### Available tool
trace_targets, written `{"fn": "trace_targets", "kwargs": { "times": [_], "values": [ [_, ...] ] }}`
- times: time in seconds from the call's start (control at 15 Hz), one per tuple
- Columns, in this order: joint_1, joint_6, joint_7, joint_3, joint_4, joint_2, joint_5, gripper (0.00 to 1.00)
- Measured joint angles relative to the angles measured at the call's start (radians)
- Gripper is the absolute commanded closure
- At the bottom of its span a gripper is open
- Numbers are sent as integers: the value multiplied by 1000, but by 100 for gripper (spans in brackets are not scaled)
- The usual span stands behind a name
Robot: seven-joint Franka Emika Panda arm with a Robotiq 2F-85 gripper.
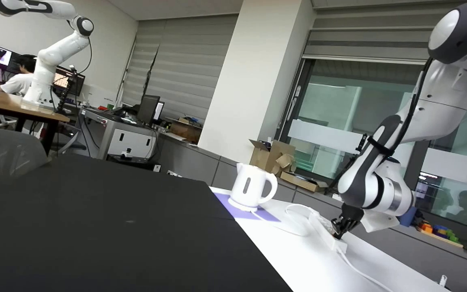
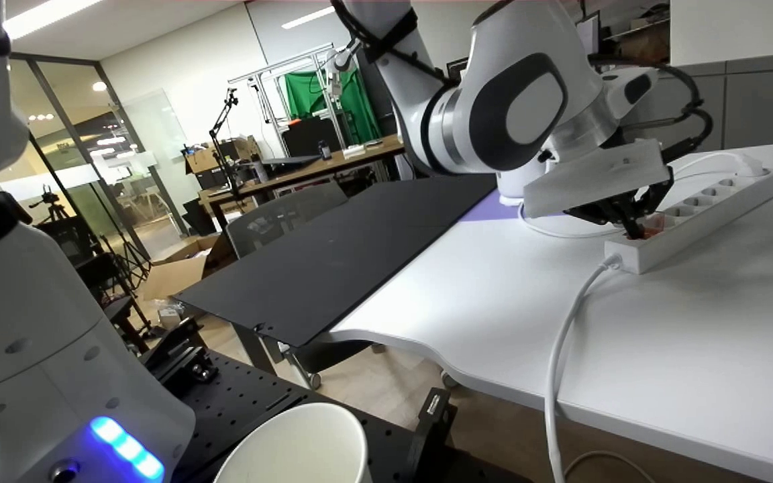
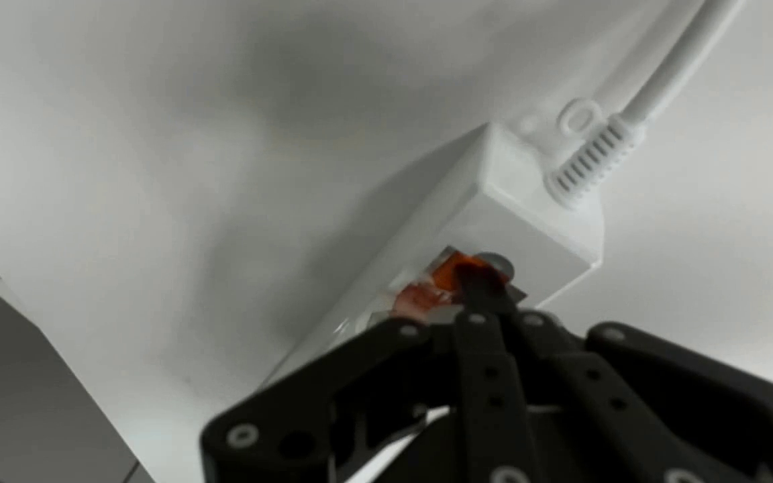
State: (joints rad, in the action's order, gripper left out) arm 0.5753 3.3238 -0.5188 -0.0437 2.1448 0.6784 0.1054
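On white table (image 2: pixel 460 288), near edge along black board (image 2: pixel 359 248), kettle (image 1: pixel 253 190) is stood, contents unseen; red switch (image 3: pixel 420 300) of power strip (image 2: pixel 708 221) is touched by closed gripper (image 3: pixel 488 298).

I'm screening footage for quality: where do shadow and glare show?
Wrist view: a soft shadow lies on the table beside the power strip, and the gripper looks nearly black; in an exterior view, the upper-left ceiling light and the blue lights glare.
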Motion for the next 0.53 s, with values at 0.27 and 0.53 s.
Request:
{"fn": "trace_targets", "kwargs": {
  "times": [0.27, 0.53],
  "values": [
    [-111, 157, 8, -128, 87, 2, 103, 100],
    [-228, 140, 35, -224, 95, 2, 97, 100]
  ]
}}
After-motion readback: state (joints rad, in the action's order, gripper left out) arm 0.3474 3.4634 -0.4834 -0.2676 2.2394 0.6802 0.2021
